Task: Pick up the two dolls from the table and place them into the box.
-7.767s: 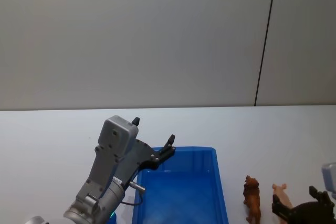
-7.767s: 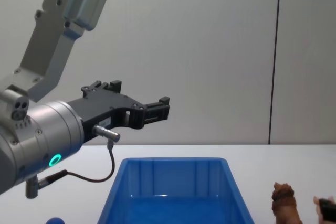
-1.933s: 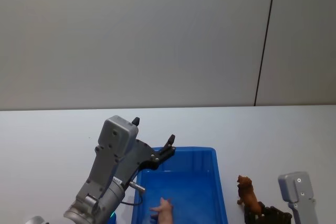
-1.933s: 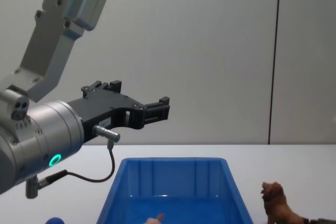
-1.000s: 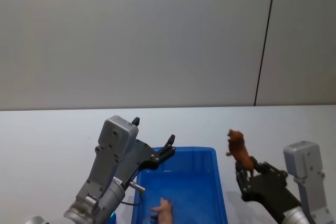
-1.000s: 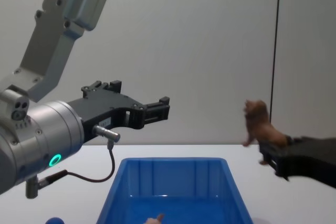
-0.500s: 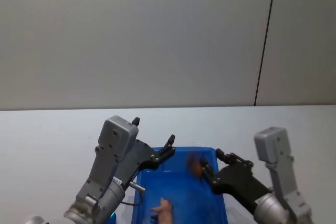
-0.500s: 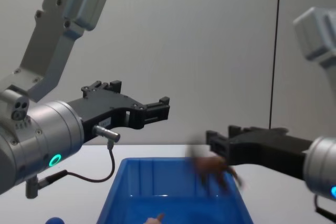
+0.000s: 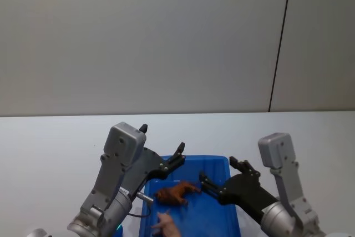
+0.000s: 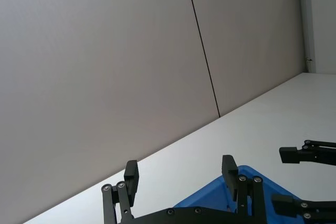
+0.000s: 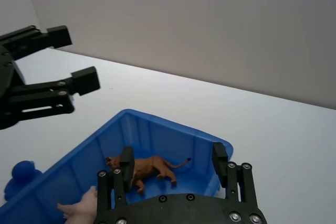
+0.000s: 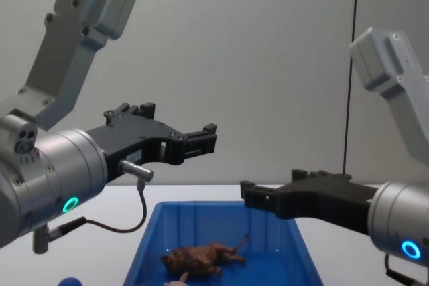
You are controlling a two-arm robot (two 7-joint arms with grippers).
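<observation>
Seemingly done: the brown doll (image 9: 176, 193) and the pink doll (image 9: 165, 223) both lie in the box (image 11: 157, 136) on the table (image 9: 55, 148). Brown one on its side mid-floor, twd the far wall; pink one by the near edge, left of ctr. My right gripper (image 9: 218, 171) hangs by the box's far-right corner, jaws spread, holding nothing. My left gripper (image 10: 180, 167), also spread & empty, hovers at the far-left corner. Nothing left to pick, I'd judge.

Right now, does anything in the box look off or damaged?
Brown doll lies on its side in the box near the pink doll; right gripper open above it, left gripper parked by the left rim. No damage visible.
</observation>
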